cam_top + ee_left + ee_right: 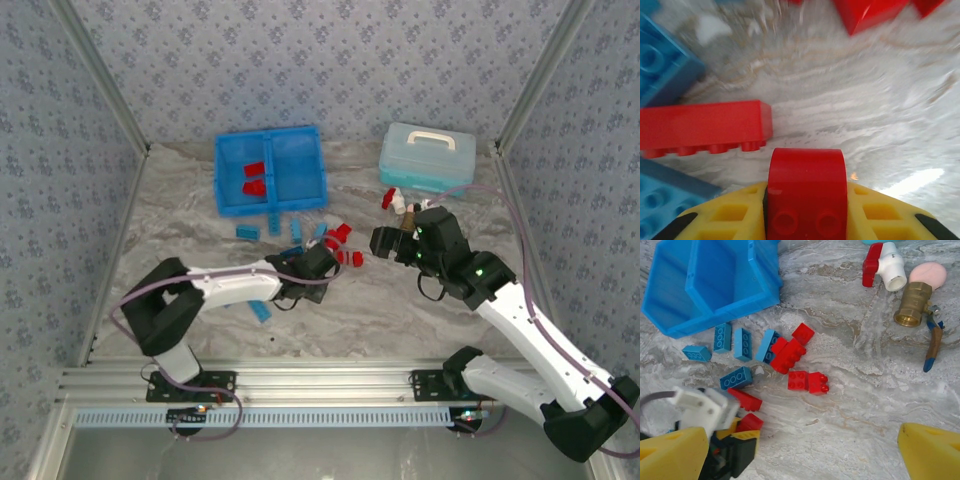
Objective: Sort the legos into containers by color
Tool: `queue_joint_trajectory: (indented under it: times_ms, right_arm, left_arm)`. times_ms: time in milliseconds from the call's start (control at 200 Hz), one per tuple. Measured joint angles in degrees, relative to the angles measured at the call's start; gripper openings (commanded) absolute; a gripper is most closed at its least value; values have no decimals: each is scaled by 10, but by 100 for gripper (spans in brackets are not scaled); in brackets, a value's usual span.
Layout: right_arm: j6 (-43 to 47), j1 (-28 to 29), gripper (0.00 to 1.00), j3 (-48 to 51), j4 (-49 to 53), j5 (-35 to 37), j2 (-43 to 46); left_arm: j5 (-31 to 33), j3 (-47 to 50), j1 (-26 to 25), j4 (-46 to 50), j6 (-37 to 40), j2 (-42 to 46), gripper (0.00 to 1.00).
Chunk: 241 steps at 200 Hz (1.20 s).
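Tray (300,170): blue, far left on the table (400,300). Its left compartment holds a few red bricks (253,178).

Loose legos (790,357): we count them scattered just near of the tray, the light blue ones (732,340) closest to it and the red ones further right.

Stray blue brick (260,310): apart from the rest, near of the left arm.

Left gripper (805,190): low among the loose legos. Its yellow fingers (725,217) are clenched on a small held brick (805,170), which is red.

Long brick (700,127): red, just left of the held one, with blue bricks on either side.

Right gripper (800,437): right of the pile, above the table, jaws spread wide and grasping nothing.

Lidded box (427,157): far right. Near it we note a white valve (882,267) with a red handle and a brass valve (912,305).
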<state>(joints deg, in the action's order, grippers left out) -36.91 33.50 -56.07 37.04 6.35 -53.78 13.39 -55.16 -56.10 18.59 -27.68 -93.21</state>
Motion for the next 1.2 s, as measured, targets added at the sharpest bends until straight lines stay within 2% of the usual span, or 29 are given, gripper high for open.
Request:
queue_joint_trajectory:
  times_ms: [100,200,330,470,610,745,824,949,1004,1129,1204]
  right_arm:
    - [0,0,100,0,-2,-6,0]
    - [0,0,100,0,-7,-12,0]
    - [-1,-1,100,0,-9,-13,0]
    - [-2,-1,100,0,-9,-13,0]
    - [-2,-2,100,0,-9,-14,0]
    - [-2,-3,100,0,-8,-15,1]
    - [-2,-3,100,0,-8,-16,5]
    - [-2,-4,100,0,-6,-16,14]
    - [-2,-6,100,0,-3,-16,18]
    - [-2,-10,100,0,5,-16,29]
    - [-2,-14,100,0,10,-16,34]
  left_arm:
    - [9,-9,10,8,-5,69,33]
    - [22,-50,43,27,-11,115,33]
    - [38,-108,127,37,-13,136,33]
    - [46,-160,227,52,-10,117,33]
    - [39,-228,308,58,3,40,33]
    - [24,-326,367,72,14,-77,33]
    - [29,-416,393,103,25,-162,33]
    - [55,-594,411,160,48,-294,34]
    - [64,-662,414,187,54,-341,38]
    - [81,-752,417,235,67,-403,44]
    - [85,-785,417,258,70,-425,52]
